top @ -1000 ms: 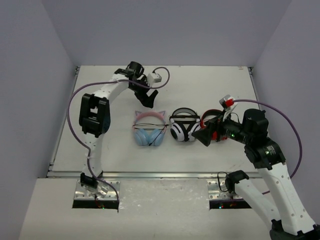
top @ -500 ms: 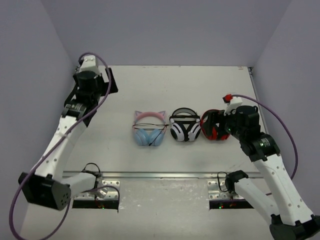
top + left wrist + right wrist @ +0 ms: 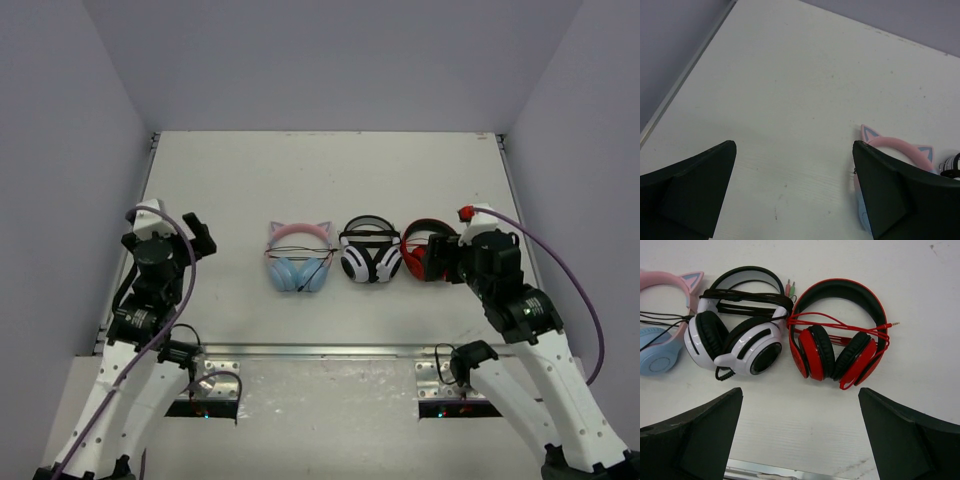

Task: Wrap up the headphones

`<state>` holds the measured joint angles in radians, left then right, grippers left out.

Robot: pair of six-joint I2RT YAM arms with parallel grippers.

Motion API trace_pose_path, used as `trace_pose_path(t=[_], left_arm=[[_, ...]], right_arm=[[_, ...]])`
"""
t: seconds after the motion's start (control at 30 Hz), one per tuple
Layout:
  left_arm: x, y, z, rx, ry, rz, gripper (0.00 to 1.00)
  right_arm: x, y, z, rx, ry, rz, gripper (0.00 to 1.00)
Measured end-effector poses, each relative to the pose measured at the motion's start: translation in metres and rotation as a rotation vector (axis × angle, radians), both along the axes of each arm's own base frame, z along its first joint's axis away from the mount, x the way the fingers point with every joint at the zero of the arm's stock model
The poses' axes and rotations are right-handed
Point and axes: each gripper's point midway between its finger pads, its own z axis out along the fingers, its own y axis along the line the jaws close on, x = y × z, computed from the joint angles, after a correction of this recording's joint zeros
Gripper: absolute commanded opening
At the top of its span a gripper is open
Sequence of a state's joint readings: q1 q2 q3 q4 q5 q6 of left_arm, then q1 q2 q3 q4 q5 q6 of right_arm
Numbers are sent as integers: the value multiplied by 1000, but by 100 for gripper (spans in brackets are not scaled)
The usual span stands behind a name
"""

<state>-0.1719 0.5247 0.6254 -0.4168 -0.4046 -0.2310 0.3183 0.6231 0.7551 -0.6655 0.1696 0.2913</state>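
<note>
While the left gripper [image 3: 793,146] and right gripper [image 3: 800,391] both hang spread wide and empty, the cat-eared headphones with light-blue cups and pink band [image 3: 298,258] lie mid-table, at three o'clock from the left gripper and nine o'clock from the white-and-black headphones [image 3: 740,337].

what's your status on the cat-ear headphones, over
Left gripper open, right gripper open, both empty. Headphones flat on table, untouched, black cable across them. White-and-black pair close beside, red-and-black pair beyond.
</note>
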Motion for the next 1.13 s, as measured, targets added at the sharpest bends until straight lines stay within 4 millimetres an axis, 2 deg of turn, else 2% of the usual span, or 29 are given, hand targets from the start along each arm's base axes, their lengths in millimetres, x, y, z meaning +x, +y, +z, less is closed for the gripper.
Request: trace_pose_path(t=[0.13, 0.27, 0.37, 0.6, 1.13], left_arm=[[-2, -4, 11, -32, -46, 12, 100], [-2, -10, 6, -33, -29, 25, 100], [-6, -3, 7, -33, -37, 69, 100], [-15, 9, 21, -50, -107, 134, 100], [-16, 12, 20, -39, -102, 163, 100]], right_arm=[[-5, -4, -13, -13, 16, -13, 99], [-6, -7, -19, -28, 43, -29, 99], [-7, -9, -22, -38, 60, -35, 99], [-11, -17, -18, -53, 49, -65, 99], [-18, -20, -9, -39, 5, -71, 99]])
